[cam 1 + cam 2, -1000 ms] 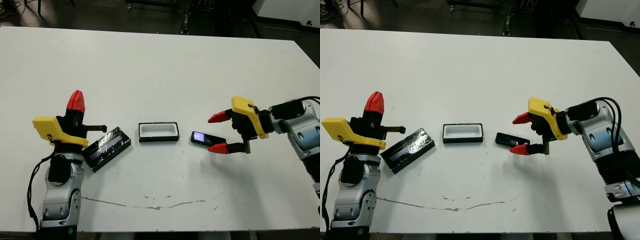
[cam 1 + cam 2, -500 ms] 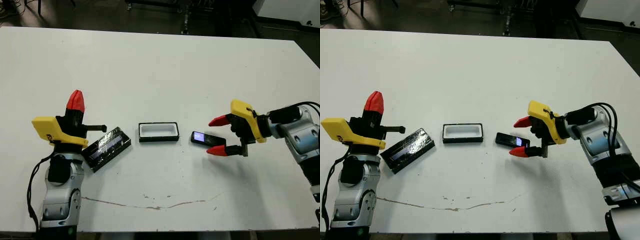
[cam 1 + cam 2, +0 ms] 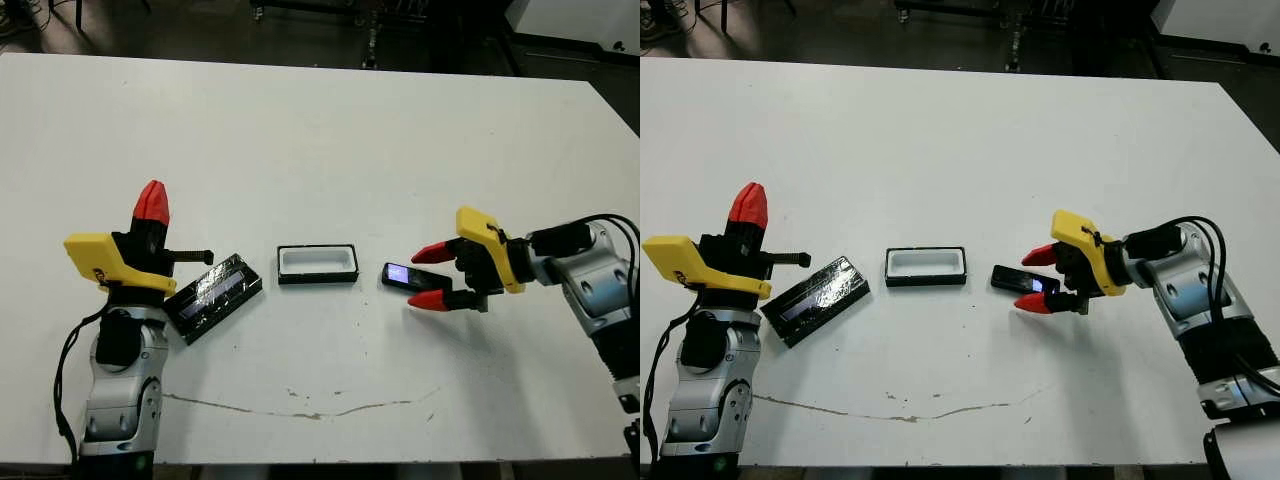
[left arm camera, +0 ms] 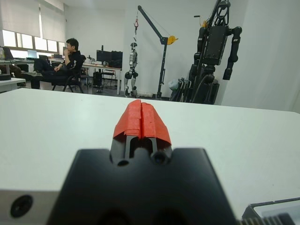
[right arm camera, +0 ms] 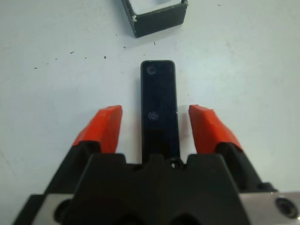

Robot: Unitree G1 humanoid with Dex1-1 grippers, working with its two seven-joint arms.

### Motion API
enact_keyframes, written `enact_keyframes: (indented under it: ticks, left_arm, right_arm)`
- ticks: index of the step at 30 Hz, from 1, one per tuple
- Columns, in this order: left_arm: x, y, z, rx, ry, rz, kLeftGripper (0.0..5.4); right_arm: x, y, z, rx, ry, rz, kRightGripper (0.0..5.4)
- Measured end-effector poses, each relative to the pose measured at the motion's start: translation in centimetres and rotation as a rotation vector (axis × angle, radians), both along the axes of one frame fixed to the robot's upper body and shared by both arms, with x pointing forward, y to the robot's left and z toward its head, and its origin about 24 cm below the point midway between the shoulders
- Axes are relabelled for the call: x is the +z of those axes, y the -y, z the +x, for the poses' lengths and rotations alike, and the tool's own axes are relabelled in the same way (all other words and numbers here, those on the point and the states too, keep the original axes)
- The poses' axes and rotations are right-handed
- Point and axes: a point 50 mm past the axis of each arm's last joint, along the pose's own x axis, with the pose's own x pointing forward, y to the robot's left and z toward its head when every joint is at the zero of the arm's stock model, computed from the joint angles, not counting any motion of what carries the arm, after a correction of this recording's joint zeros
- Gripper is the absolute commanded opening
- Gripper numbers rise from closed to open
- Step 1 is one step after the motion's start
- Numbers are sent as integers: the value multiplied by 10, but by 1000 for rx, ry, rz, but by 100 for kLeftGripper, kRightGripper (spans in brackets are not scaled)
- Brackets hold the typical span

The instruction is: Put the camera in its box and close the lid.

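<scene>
The camera point(image 3: 402, 276), a slim black bar with a bluish patch, lies on the table just right of the box point(image 3: 317, 264), a small black tray with a white lining. My right gripper point(image 3: 429, 276) is open, its two red fingers either side of the camera's right end; the right wrist view shows the camera point(image 5: 159, 111) lying between the fingers without touching them. The lid point(image 3: 212, 297), a glossy ribbed black panel, lies flat left of the box. My left gripper point(image 3: 152, 203) points forward, about level, beside the lid, shut on nothing.
A thin crack-like mark point(image 3: 300, 411) runs across the white table point(image 3: 320, 140) near its front edge. Beyond the table, in the left wrist view, a person point(image 4: 63, 63) sits at a desk, and robot rigs point(image 4: 213, 56) stand at the back.
My right gripper has moved left and lower, so its fingers now flank the camera's end, and the gap between them has narrowed. The left arm, box and lid have not moved.
</scene>
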Motion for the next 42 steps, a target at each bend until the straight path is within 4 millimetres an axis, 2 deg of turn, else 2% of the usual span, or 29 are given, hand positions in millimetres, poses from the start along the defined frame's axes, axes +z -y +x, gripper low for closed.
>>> enact_keyframes:
  ticks: [10,32,38,42]
  left_arm:
    - [0,0,0,0,1,-1,0]
    - [0,0,0,8,-2,6,0]
    - [1,0,0,8,0,7,0]
    - [0,1,1,3,-1,5,0]
  right_arm:
    - [0,-4,0,35,51,43,169]
    - [2,-4,0,43,64,44,169]
    - [8,0,2,-7,72,76,169]
    - [20,1,6,-54,87,119,169]
